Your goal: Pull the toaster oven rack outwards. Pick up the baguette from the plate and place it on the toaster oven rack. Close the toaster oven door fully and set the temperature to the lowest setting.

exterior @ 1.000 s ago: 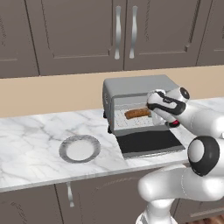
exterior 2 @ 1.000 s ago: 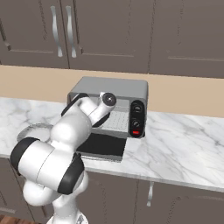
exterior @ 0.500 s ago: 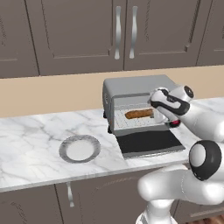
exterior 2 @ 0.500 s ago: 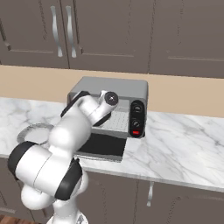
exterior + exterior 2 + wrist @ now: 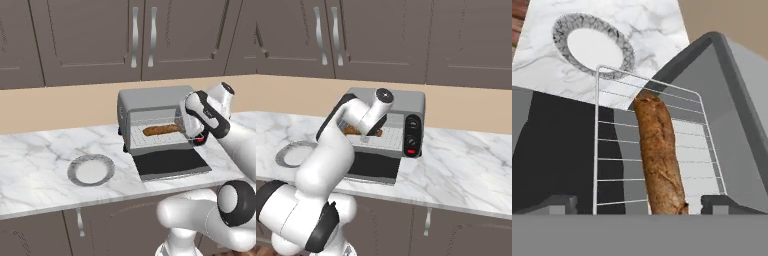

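Observation:
The grey toaster oven [image 5: 150, 102] stands on the counter with its dark-glass toaster oven door [image 5: 172, 162] dropped flat. The brown baguette [image 5: 161, 130] lies along the wire toaster oven rack [image 5: 612, 150], which is pulled out over the door. My gripper [image 5: 183, 125] hovers at the right end of the cavity opening, open. In the hand view, its fingertips [image 5: 558, 204] stand wide on either side of the baguette's [image 5: 659, 160] near end without touching it. The grey speckled plate [image 5: 91, 170] sits bare on the counter left of the oven.
The oven's black side panel [image 5: 412, 132] carries round knobs and a red button, facing the right base view. Brown cabinet doors [image 5: 135, 35] hang above the marble counter [image 5: 35, 155]. My arm crosses in front of the oven [image 5: 406, 102] in the right base view.
The jaws have spread wide and let go of the baguette, which now rests on the rack. The hand has drawn back slightly toward the oven's right side.

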Controlling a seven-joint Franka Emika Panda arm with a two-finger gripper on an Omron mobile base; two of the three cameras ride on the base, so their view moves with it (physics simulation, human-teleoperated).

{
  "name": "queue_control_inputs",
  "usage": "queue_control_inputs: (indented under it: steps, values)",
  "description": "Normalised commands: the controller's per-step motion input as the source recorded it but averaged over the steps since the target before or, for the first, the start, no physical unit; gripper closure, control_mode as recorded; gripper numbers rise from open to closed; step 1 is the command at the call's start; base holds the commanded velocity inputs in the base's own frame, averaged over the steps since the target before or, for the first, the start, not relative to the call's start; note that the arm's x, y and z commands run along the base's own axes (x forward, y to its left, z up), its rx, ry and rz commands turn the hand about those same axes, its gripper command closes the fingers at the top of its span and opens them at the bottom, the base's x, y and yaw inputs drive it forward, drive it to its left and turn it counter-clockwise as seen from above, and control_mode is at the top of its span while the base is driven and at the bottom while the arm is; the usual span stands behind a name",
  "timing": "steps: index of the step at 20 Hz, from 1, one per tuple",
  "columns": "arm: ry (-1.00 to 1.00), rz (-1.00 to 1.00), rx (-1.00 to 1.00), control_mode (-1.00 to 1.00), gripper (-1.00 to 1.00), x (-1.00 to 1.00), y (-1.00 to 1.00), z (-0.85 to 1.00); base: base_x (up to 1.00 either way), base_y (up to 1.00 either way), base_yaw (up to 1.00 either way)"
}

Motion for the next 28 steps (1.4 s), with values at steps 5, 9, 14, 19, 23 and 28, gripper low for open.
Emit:
queue_control_inputs:
  steps: [5, 9, 14, 19, 23, 28]
  values:
    - [0.35, -0.14, 0.0, -1.0, -1.0, -0.58, -0.03, 0.29, 0.0, 0.0, 0.0]
    - [0.03, -0.55, 0.03, -1.0, -1.0, -0.65, -0.1, 0.0, 0.0, 0.0, 0.0]
    - [-0.05, -0.65, 0.03, -1.0, -1.0, -0.64, 0.0, 0.0, 0.0, 0.0, 0.0]
    - [-0.01, -0.64, 0.07, -1.0, -1.0, -0.5, 0.0, 0.0, 0.0, 0.0, 0.0]
    - [0.05, -0.61, 0.14, -1.0, -1.0, -0.39, -0.06, 0.0, 0.0, 0.0, 0.0]
    - [0.05, -0.45, 0.17, -1.0, -1.0, -0.22, -0.08, 0.0, 0.0, 0.0, 0.0]
